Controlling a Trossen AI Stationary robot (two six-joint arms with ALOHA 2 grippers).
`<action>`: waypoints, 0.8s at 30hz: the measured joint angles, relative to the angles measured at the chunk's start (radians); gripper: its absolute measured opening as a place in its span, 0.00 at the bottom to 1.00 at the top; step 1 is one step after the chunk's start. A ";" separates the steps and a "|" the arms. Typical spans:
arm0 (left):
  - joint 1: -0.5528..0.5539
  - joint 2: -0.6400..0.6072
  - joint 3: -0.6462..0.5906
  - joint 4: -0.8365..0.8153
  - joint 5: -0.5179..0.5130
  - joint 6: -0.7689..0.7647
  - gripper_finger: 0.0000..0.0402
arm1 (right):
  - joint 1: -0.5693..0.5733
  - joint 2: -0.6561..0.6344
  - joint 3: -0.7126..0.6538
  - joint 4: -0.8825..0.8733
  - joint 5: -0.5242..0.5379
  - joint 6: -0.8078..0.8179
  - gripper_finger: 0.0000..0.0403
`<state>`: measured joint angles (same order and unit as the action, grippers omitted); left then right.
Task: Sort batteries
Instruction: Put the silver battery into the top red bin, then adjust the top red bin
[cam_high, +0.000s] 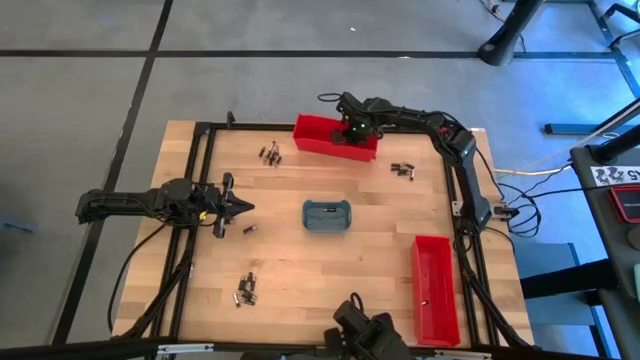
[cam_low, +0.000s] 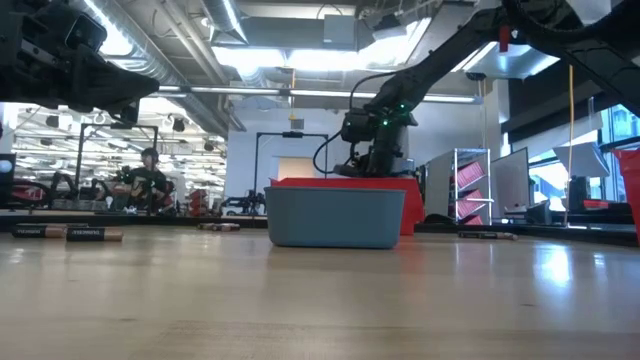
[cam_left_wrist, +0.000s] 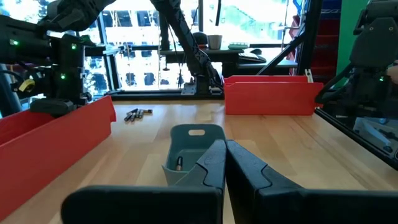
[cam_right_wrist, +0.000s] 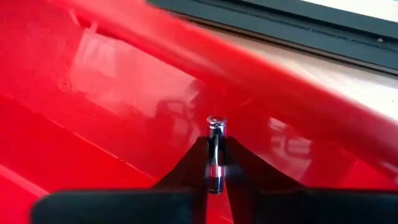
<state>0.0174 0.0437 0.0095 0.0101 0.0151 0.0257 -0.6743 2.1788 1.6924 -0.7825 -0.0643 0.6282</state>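
Observation:
My right gripper (cam_high: 352, 132) points down into the far red bin (cam_high: 318, 138), shut on a small silvery battery (cam_right_wrist: 215, 152). In the low view it stands (cam_low: 376, 160) behind the grey-blue tray (cam_low: 336, 215). My left gripper (cam_high: 245, 207) waits shut at the table's left, pointing level at the tray (cam_high: 327, 215); one battery (cam_left_wrist: 179, 163) lies inside that tray. Loose batteries lie on the wood in small groups (cam_high: 270, 153), (cam_high: 402, 170), (cam_high: 245, 290). My right gripper pinches the battery's lower part (cam_right_wrist: 215, 171) between its two fingertips, coming from above and pointing steeply down. The battery lies along the fingers, its silvery end (cam_right_wrist: 216, 122) sticking out past them toward the bin's red inner wall. It hangs inside the bin.
A second red bin (cam_high: 436, 290) lies along the table's right near side. A single battery (cam_high: 249, 229) lies close to my left gripper. A black frame (cam_high: 200, 130) runs round the table top. People and benches show far behind the table in the low view.

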 joint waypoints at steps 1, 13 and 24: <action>0.000 0.000 0.000 0.000 0.000 0.000 0.00 | 0.000 0.000 0.001 -0.004 0.000 -0.005 0.18; 0.000 0.000 0.000 0.000 0.000 0.000 0.00 | 0.025 -0.022 0.248 -0.192 -0.011 -0.168 0.53; 0.000 0.000 0.000 0.000 0.000 0.000 0.00 | 0.036 -0.067 0.344 -0.333 -0.005 -0.234 0.53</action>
<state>0.0174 0.0441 0.0094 0.0101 0.0152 0.0254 -0.6380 2.1120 2.0367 -1.1155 -0.0695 0.3947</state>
